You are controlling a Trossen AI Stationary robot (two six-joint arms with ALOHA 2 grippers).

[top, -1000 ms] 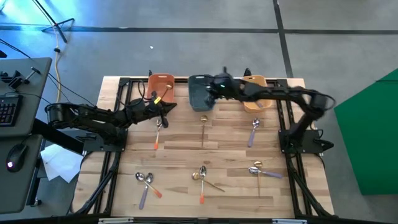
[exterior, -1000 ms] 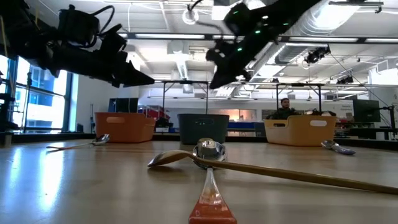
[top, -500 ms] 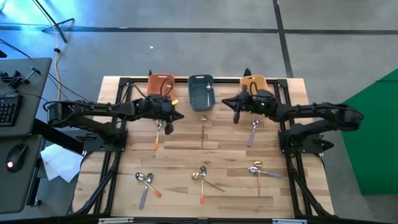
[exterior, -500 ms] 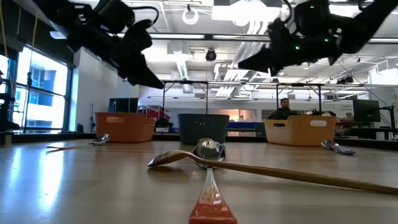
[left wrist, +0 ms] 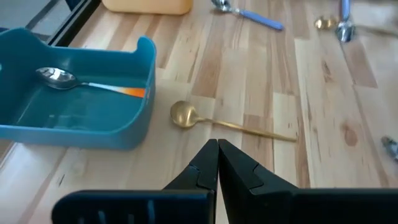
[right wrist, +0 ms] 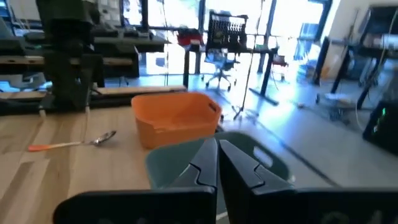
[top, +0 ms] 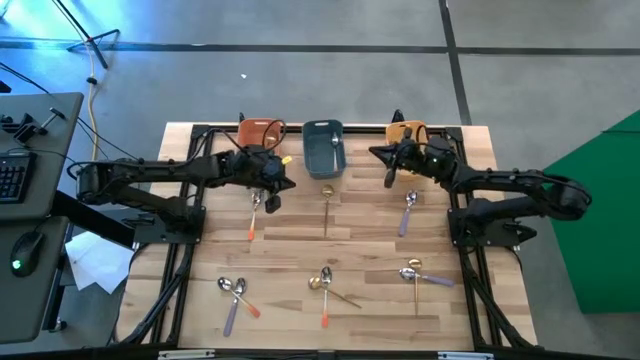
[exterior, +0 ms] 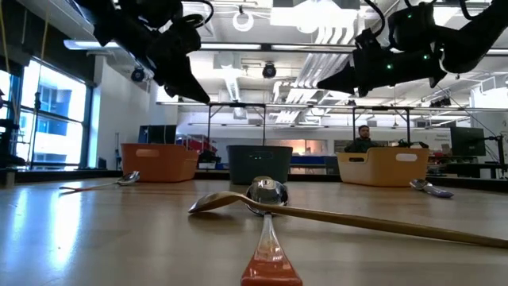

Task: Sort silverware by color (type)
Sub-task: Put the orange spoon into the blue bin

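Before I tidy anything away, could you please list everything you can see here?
Table: one, light wood.
Trays: three in a row at the far edge, orange tray, slate-blue tray, yellow tray.
Orange-handled spoons: three on the table, plus one in the slate-blue tray.
Lavender-handled spoons: three, on the table.
Gold spoons: three, on the table.
Person: one, far behind the table.
Left gripper: shut, raised near the orange tray.
Right gripper: shut, raised near the yellow tray.
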